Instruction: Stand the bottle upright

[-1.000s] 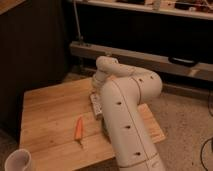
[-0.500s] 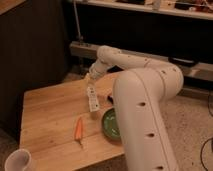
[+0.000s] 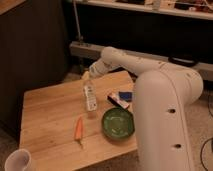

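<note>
Camera view, wooden table (image 3: pixel 50 115) (dim room), jaws (image 3: pixel 87 78) seemingly holding bottle (image 3: pixel 90 97)

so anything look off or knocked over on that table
Nothing is spilled or damaged. The bottle is held tilted over the table by the gripper. The carrot lies flat beside the green bowl.

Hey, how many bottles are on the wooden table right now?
1. The bottle is tilted over the wooden table, with the gripper holding its top. The arm may hide others.
</note>
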`<state>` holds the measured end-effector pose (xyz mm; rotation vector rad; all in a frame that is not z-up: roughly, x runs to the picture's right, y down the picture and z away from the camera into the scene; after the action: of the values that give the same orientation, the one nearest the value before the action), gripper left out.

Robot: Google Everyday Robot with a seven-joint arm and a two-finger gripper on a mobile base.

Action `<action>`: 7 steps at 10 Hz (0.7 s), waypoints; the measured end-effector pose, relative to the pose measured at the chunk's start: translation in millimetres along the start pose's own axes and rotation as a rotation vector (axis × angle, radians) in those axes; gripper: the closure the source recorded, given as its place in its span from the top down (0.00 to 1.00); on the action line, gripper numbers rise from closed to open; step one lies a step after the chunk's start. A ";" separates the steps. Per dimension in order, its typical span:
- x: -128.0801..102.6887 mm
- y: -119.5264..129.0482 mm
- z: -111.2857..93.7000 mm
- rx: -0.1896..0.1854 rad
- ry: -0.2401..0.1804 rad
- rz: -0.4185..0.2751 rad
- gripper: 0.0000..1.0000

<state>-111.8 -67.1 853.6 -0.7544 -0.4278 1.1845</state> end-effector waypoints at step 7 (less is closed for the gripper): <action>-12.2 43.8 -47.4 -0.271 -0.221 -0.336 0.20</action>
<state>-113.8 -84.9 790.4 -0.7499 -0.8773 0.9039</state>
